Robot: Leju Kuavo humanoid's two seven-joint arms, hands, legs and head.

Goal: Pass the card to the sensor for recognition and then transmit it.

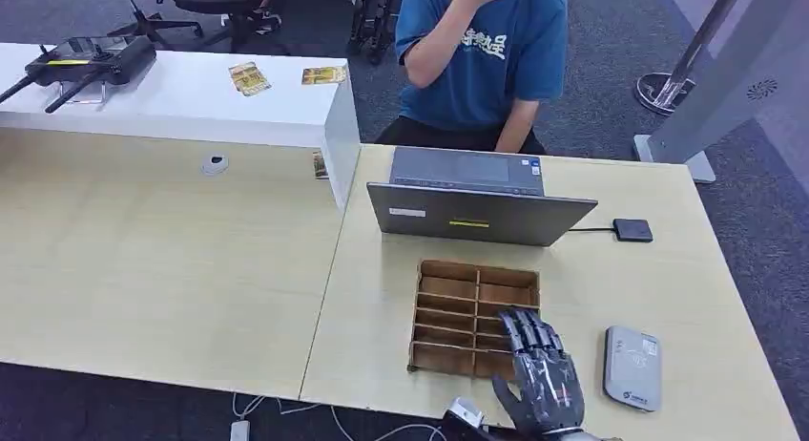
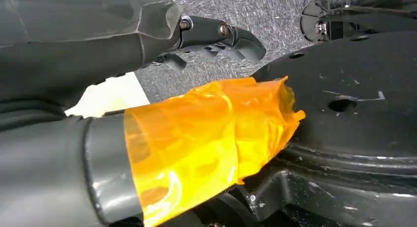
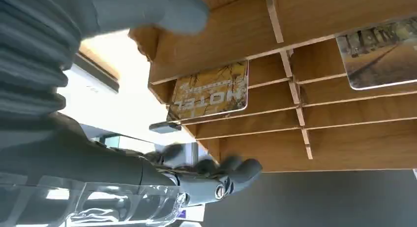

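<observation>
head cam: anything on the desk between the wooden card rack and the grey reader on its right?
Nothing. In the head view the desk is bare wood between the wooden card rack and the grey reader; the right hand hangs over the rack's near right corner.

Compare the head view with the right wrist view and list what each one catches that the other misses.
Head view alone: the grey card reader on the table, a seated person and two loose cards on the white counter. Right wrist view alone: a hotel card and a second card standing in the slots. Both: the laptop, the wooden slotted rack and the right hand reaching over it, holding nothing.
</observation>
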